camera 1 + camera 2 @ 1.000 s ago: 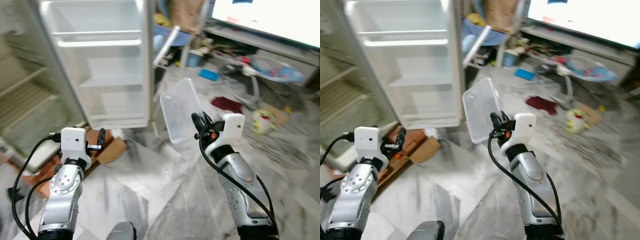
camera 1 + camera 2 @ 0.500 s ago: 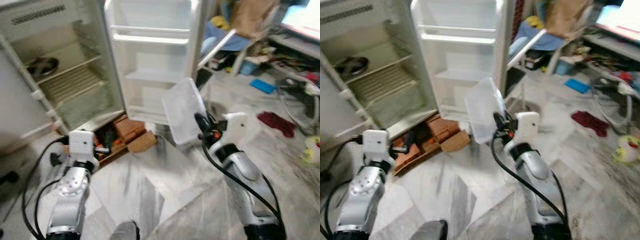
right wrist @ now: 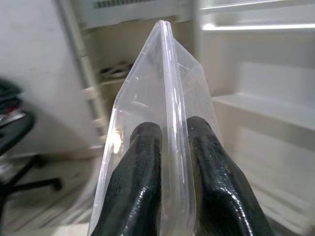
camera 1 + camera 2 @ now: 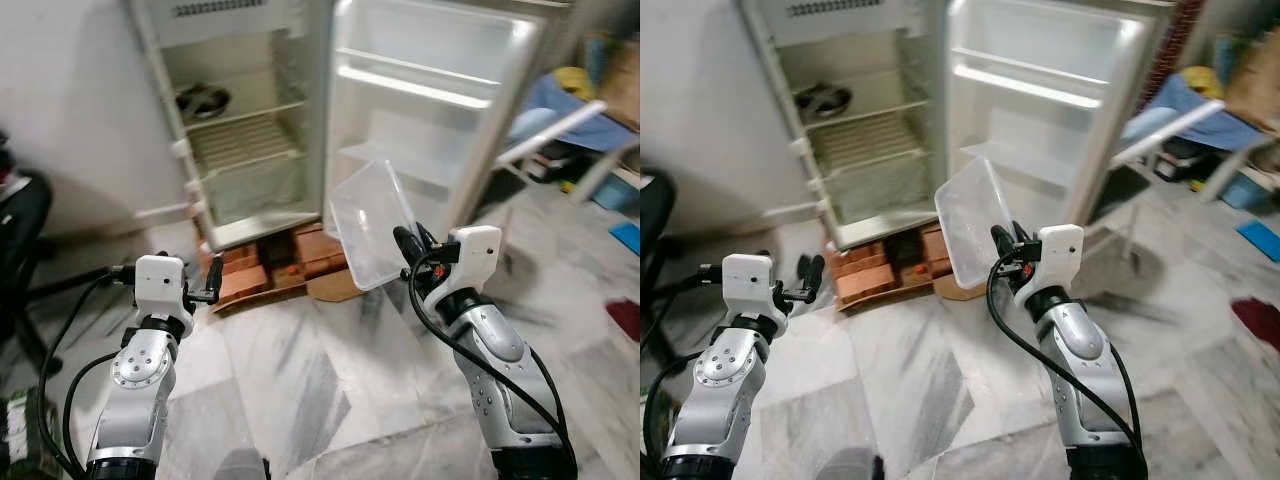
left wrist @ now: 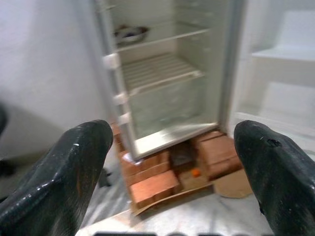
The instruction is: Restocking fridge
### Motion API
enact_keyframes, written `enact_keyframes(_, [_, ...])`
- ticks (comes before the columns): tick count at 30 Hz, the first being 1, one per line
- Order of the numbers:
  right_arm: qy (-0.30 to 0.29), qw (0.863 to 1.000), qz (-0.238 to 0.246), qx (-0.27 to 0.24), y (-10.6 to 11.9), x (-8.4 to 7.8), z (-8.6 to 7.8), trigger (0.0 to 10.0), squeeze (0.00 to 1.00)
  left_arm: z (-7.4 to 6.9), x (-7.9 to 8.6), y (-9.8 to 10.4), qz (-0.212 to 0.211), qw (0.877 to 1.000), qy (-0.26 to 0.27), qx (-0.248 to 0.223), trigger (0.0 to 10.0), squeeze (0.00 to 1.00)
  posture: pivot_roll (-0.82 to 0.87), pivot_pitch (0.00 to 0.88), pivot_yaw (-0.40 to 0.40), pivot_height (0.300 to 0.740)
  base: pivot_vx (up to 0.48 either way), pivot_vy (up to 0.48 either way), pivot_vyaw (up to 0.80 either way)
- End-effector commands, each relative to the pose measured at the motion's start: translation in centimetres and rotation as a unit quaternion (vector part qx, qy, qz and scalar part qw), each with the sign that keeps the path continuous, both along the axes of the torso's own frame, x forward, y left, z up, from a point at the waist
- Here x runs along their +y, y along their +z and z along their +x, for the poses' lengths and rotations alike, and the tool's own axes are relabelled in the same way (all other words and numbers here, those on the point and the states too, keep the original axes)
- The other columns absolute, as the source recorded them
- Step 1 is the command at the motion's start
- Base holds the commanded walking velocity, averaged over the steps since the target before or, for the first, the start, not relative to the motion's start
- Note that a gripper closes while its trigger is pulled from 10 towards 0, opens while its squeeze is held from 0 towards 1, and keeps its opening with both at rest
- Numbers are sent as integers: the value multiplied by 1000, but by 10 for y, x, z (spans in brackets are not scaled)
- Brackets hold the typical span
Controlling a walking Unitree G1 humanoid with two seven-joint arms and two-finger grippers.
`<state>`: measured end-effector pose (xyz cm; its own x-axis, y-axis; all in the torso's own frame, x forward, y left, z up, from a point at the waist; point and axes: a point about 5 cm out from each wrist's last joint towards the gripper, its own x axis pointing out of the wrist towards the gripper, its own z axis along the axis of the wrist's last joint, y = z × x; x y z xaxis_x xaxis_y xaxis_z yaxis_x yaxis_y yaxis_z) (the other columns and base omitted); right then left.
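Note:
My right gripper [image 4: 408, 243] is shut on the rim of a clear plastic container [image 4: 371, 223], held upright in front of me; the right wrist view shows its fingers [image 3: 142, 196] pinching the container's edge [image 3: 170, 113]. An open fridge [image 4: 240, 120] stands ahead with wire shelves and a dark bowl [image 4: 203, 99] on its upper shelf. Its white door [image 4: 440, 110] is swung wide to the right, its racks bare. My left gripper [image 4: 208, 285] is held low at the left, open and holding nothing, its fingers [image 5: 64, 172] spread toward the fridge [image 5: 162, 83].
The fridge rests on red bricks [image 4: 262, 266] with cardboard [image 4: 335, 288] beside them. A black office chair [image 4: 20, 250] stands at the far left. A chair and clutter [image 4: 565, 120] lie behind the door at right. Grey marble floor [image 4: 300, 380] stretches ahead.
The view has swung left, bringing the fridge interior to the centre. The container stays pinched in my right gripper; both arms keep the same pose.

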<state>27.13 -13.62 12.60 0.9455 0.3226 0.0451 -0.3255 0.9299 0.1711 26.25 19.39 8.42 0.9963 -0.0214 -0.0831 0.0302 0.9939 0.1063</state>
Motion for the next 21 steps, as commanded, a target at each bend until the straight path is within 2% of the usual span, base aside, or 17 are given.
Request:
enact_keyframes(1, [8,1000,3,-6,3,6,0,10000,0,-3,1,-3,2,1000,6,4,10000,0,-15,42,-56,740,0,0,800])
enact_keyframes(4, [2,1000,7,-3,2,5,0,10000,0,-5,-2,-3,-6,1000,-3,1,10000,0,-16,43,-56,740,260,0,660])
enact_keyframes(11, [-12,1000,10,5,-2,0,0,10000,0,-8,-2,-2,-19,1000,-3,-2,10000,0,-16,46,-58,740,440,0,0])
enact_keyframes(15, [10,1000,6,3,-2,10,-1,10000,0,-7,-2,-1,-18,1000,-4,-4,10000,0,-15,45,-59,740,480,0,0])
enact_keyframes(21, [20,1000,0,-1,-2,12,0,10000,0,-7,-3,-1,-20,1000,-6,-6,10000,0,-11,50,-60,740,480,0,0])
